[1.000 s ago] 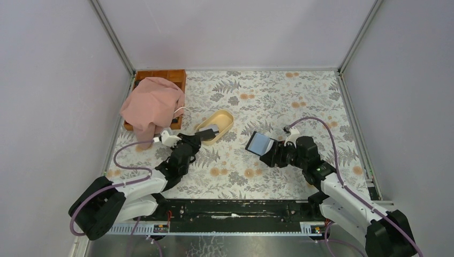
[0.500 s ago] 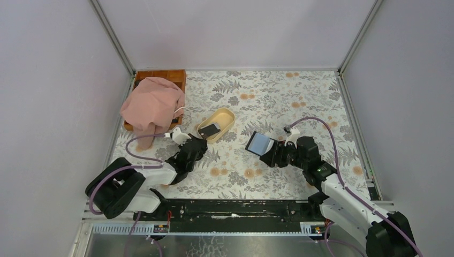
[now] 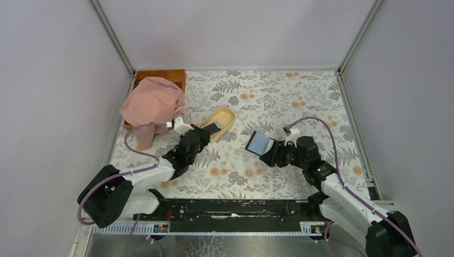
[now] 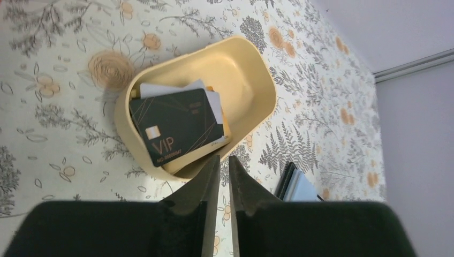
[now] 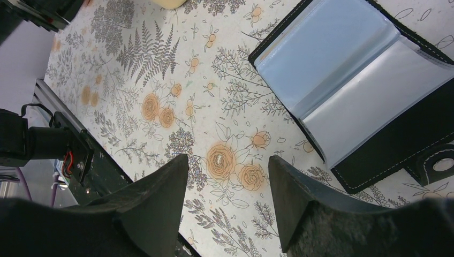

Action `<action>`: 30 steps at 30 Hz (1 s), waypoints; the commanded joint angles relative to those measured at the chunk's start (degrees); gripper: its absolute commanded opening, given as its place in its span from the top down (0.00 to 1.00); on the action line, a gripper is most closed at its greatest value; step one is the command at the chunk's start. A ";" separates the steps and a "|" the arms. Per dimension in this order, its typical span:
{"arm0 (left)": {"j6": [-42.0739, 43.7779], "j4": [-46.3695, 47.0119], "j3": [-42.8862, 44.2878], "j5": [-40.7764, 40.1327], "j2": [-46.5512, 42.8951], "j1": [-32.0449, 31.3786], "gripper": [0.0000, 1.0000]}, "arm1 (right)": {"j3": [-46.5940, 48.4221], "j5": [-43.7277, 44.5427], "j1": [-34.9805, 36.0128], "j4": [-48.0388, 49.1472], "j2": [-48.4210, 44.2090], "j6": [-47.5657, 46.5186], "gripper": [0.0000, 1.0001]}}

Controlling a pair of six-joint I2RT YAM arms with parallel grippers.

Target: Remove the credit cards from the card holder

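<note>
Left gripper (image 4: pixel 223 160): jaws pinched almost together with only a thin slit, nothing in them. The tips hover just off the near rim of the beige dish (image 4: pixel 259 75). The credit cards (image 4: pixel 174 126) are in that dish, just past the tips and slightly left, not touching them. Right gripper (image 5: pixel 227 160): jaws spread wide, empty. The card holder (image 5: pixel 348 91) lies splayed open on the floral table (image 5: pixel 160 69) ahead and to the right of those fingers, near but apart. Its blue-grey clear sleeves face up and its snap tab (image 5: pixel 441 163) sticks out by the right finger. Counts: one holder, one dish, one black card with "VIP" print and a chip on top of the stack. At least two pale card edges and an orange sliver show under it; can't tell the exact total. Also one pink cloth (image 3: pixel 152 104) draped over one wooden tray (image 3: pixel 174 75) at the far left corner. View differences: only the left wrist view resolves the card print and the stacked edges, plus a corner of the holder at lower right. In the top view the cards read as one dark patch. Only the right wrist view shows the stud. Only the top view shows dish and holder well apart, one arm at each, plus the cloth and tray.
</note>
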 commanded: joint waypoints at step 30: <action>7.40 -15.23 21.68 9.34 22.91 4.08 0.81 | 0.34 2.25 0.00 1.75 0.26 -0.51 0.36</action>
